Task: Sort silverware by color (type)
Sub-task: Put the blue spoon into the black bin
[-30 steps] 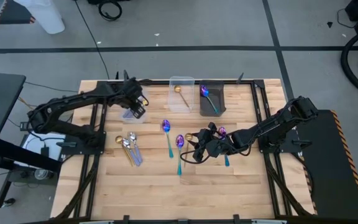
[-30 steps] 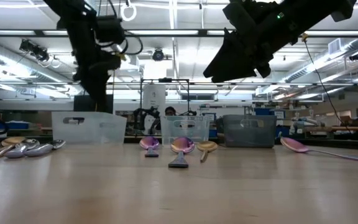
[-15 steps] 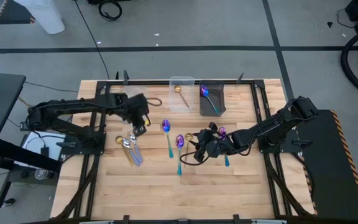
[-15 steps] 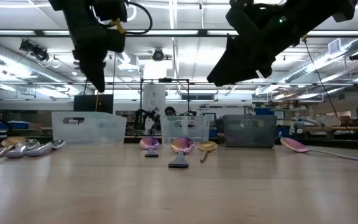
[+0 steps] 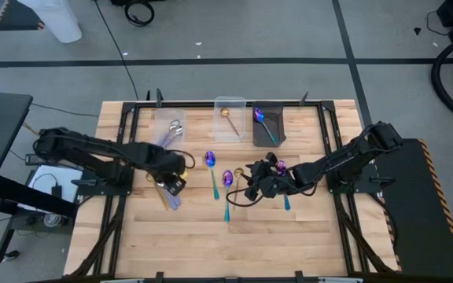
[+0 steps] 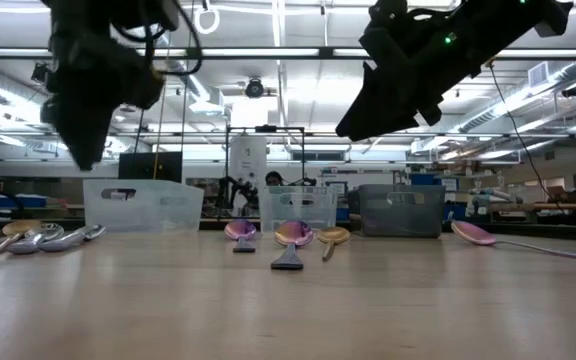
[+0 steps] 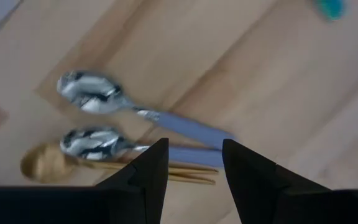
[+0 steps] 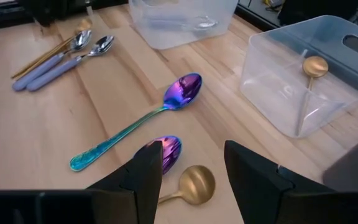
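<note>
A wooden table (image 5: 211, 236), seen from above, held scattered small spoons and three bins along its far edge at twelve o'clock. The left gripper (image 7: 191, 163) hung over a small cluster of spoons at about nine o'clock from the table's centre, its two dark fingers spread apart with nothing between them. Below it lay two silver spoons (image 7: 92, 93) side by side with a gold spoon (image 7: 42, 163) just beside them, handles nearly parallel. It seemed positioned there to pick one from the pile, and the tight grouping would make taking a single spoon delicate.

The right gripper (image 8: 188, 163) hovered near the table's centre, slightly toward three o'clock, fingers also spread and empty. Directly ahead of it lay an iridescent spoon bowl (image 8: 166, 152) and a gold spoon (image 8: 191, 185) almost touching, probably its next choices. Another iridescent spoon with a teal handle (image 8: 135, 127) lay a little farther off.

Sorting looked partly done. The left clear bin (image 5: 170, 130) held silver, the middle clear bin (image 5: 230, 103) one gold spoon (image 5: 227, 115), the dark bin (image 5: 267, 140) an iridescent spoon (image 5: 263, 122). Each bin appeared reserved for one colour.
</note>
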